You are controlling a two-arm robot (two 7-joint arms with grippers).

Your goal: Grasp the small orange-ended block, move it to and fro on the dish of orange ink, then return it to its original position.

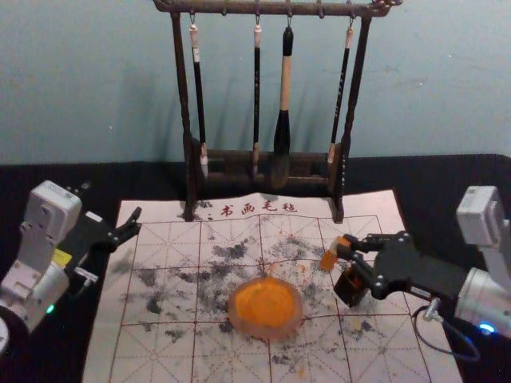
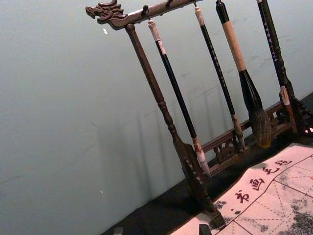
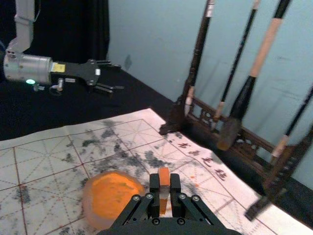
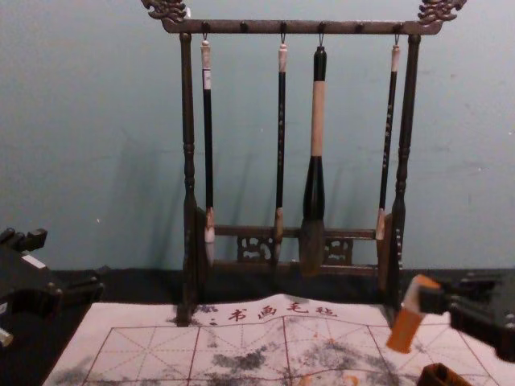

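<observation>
1. Head view: the right gripper (image 1: 349, 244) clamps the block (image 1: 329, 258) near the dish (image 1: 267, 333); the left gripper (image 1: 132, 223) is parked at left, fingers apart.
2. Left wrist view: brushes (image 2: 250, 90) hang nearby.
3. Right wrist view: pinched block, probably light, stiff, slick where inky.
4. Chest view: it tilts; best held high, off the orange lower end.

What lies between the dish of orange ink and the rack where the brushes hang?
In the head view, nothing stands between the dish and the rack: just the printed mat, stained with dark and orange smudges, with characters near the rack.
</observation>
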